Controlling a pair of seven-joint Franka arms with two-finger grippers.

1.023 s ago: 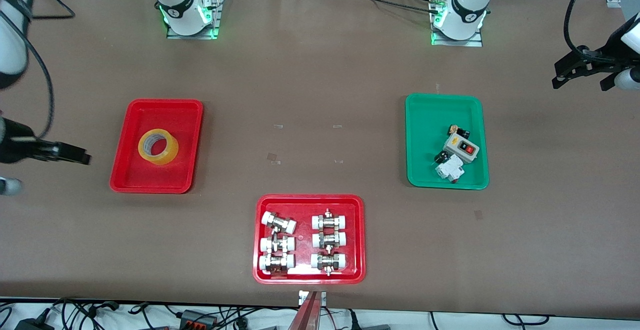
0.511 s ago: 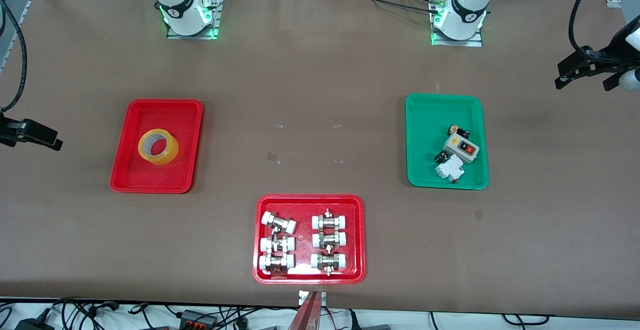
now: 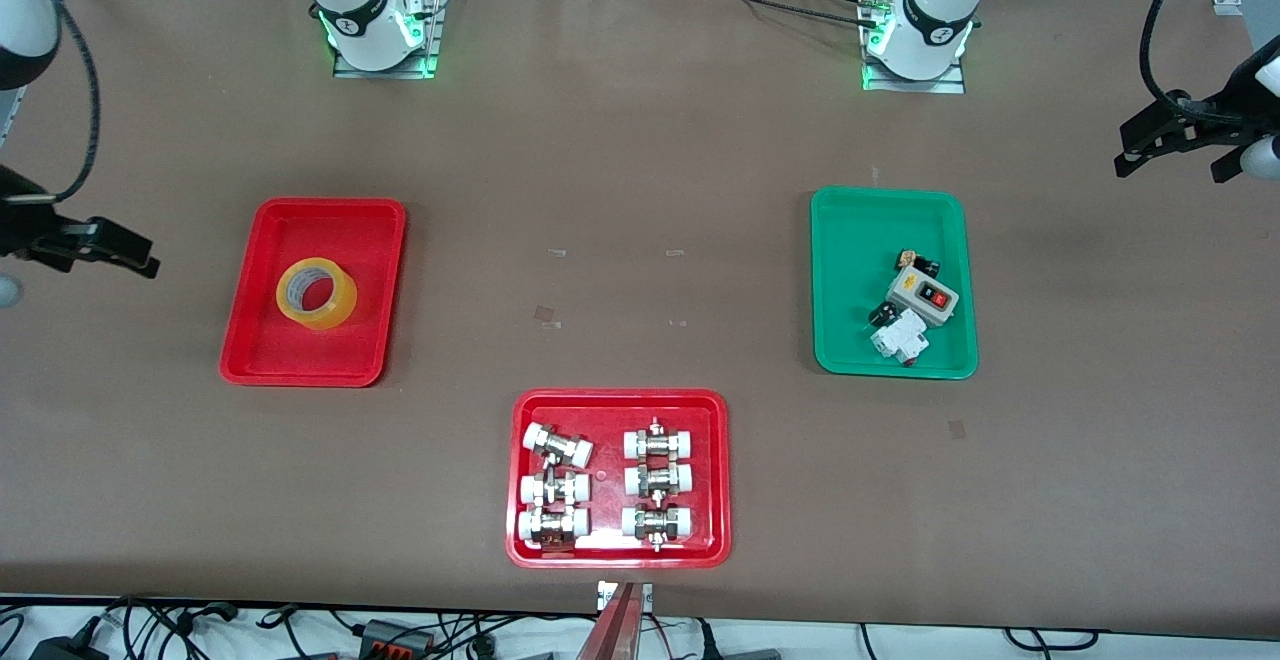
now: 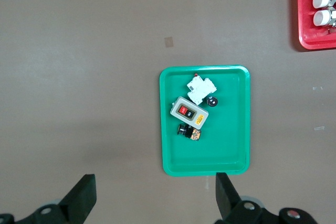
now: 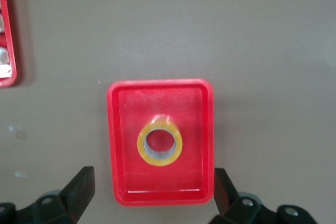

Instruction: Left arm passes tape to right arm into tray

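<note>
Nearest the front camera, at about 6 o'clock on the brown counter (image 3: 640, 140), sits a wide red tray (image 3: 618, 478) holding six metal fittings with white caps (image 3: 607, 482), laid in two columns of three.

Farther from the camera, toward the right arm's end of the counter at about 9 o'clock, lies the plain red tray (image 3: 314, 290). The tape (image 3: 316, 293) rests flat inside it, a yellow roll with its hole facing up, roughly in the middle of the tray floor and clear of the rim. The right wrist view looks straight down on this tray (image 5: 160, 141) and roll (image 5: 159, 143).

At about 3 o'clock, toward the left arm's end, is the green tray (image 3: 893, 283), carrying a small cluster of electrical parts (image 3: 913, 306): a grey switch box with a red button, a white breaker and some dark pieces, touching one another. The left wrist view shows the same tray (image 4: 206, 119) from above.

The right claw (image 3: 95, 247) hangs over bare counter at the counter's right-arm edge, well apart from the plain red tray, its fingers spread apart and empty, as its own wrist view (image 5: 149, 195) shows. The left claw (image 3: 1180, 140) is raised over the counter's left-arm edge, near 2 o'clock, also spread wide with nothing between its fingers (image 4: 84, 198).
</note>
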